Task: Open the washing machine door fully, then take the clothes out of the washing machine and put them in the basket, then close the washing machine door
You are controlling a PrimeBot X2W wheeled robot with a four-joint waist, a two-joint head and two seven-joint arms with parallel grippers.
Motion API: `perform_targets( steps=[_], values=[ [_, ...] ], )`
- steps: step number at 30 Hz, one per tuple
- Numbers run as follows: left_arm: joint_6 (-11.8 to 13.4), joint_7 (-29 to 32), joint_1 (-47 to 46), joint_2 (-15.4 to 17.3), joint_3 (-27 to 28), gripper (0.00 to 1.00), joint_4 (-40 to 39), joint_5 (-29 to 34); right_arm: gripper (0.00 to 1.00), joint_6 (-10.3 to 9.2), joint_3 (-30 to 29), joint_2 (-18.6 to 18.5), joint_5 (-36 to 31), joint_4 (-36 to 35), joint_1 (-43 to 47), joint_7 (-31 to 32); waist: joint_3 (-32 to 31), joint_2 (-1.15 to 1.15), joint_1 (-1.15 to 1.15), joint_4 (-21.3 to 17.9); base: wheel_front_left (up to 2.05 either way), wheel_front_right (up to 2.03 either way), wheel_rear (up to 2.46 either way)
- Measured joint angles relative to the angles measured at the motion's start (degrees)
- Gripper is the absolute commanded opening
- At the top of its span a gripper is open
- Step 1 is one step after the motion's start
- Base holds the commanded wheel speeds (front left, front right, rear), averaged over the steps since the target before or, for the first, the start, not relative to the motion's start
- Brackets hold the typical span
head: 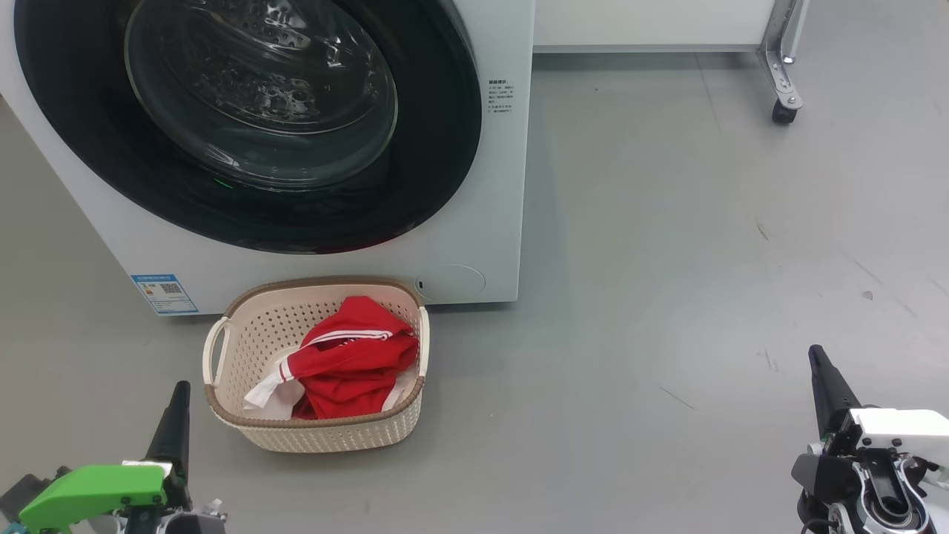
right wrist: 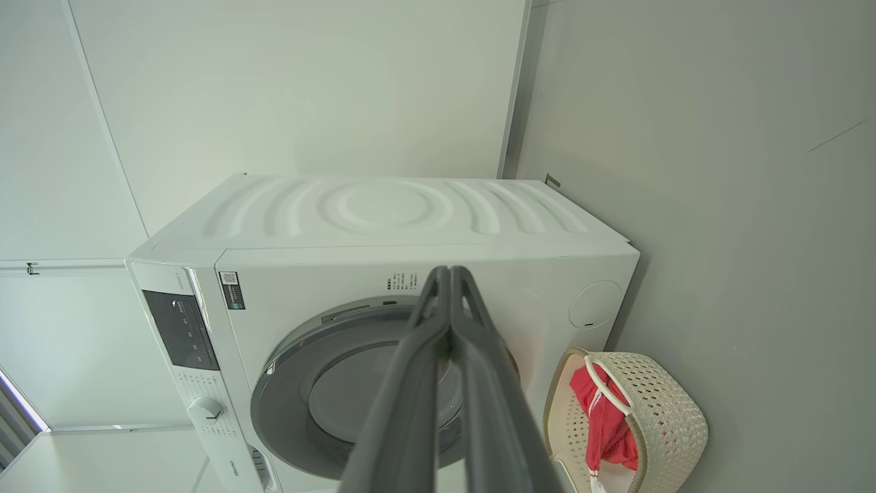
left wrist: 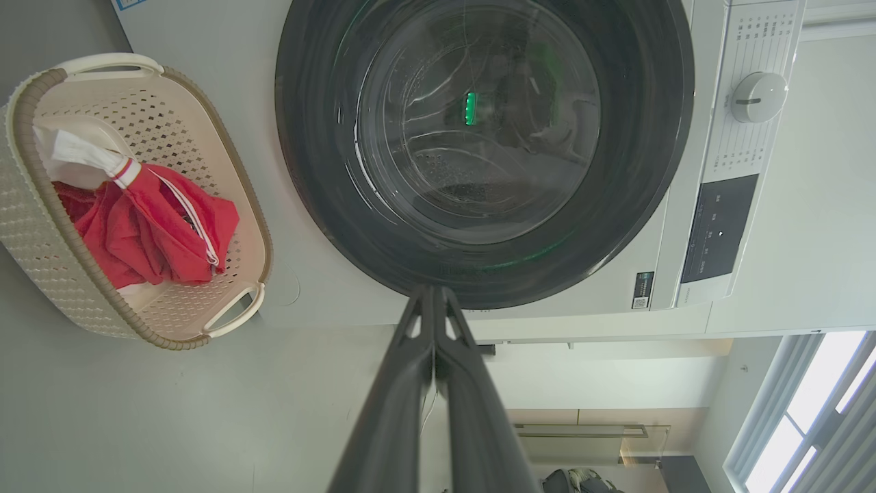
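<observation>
The washing machine (head: pixel 489 222) stands on a grey floor (head: pixel 667 297); the head view cuts off its top and left edge. Its door (head: pixel 437 163), a wide black ring round a bulging glass window, sits shut against the white front. Through the glass you can make out the dimpled steel drum (head: pixel 282 67), but reflections cloud it, so you cannot tell whether anything lies inside.

The basket (head: pixel 326 285) sits on the floor just in front of the machine, below the door. Whether its far rim touches the front panel is unclear. The clothes (head: pixel 348 363) lie bunched inside it: red fabric with white stripes, and a white piece on the left. The basket's near wall hides their lower part.

Your left pincer (head: pixel 180 389) points up at the lower left, near the basket's left handle (head: pixel 215 348) without touching it. Its fingers (left wrist: pixel 404 383) are pressed together, holding nothing. Your right pincer (head: pixel 816 354) stands at the lower right, well apart from the basket, also closed and empty. In the right wrist view its joined fingers cover the middle of the door. The print on the blue label (head: pixel 164 294) is too small to read.
</observation>
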Motion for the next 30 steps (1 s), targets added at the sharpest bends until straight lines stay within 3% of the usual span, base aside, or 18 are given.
perform_targets(
  steps=[30],
  values=[
    [0.0,0.02,-0.01,-0.01,0.12,0.0,0.0,-0.01,0.0,0.0,-0.01,0.0,0.0,-0.01,0.0,0.0,0.0,0.0,0.0,0.0,0.0,0.0,0.0]
  ],
)
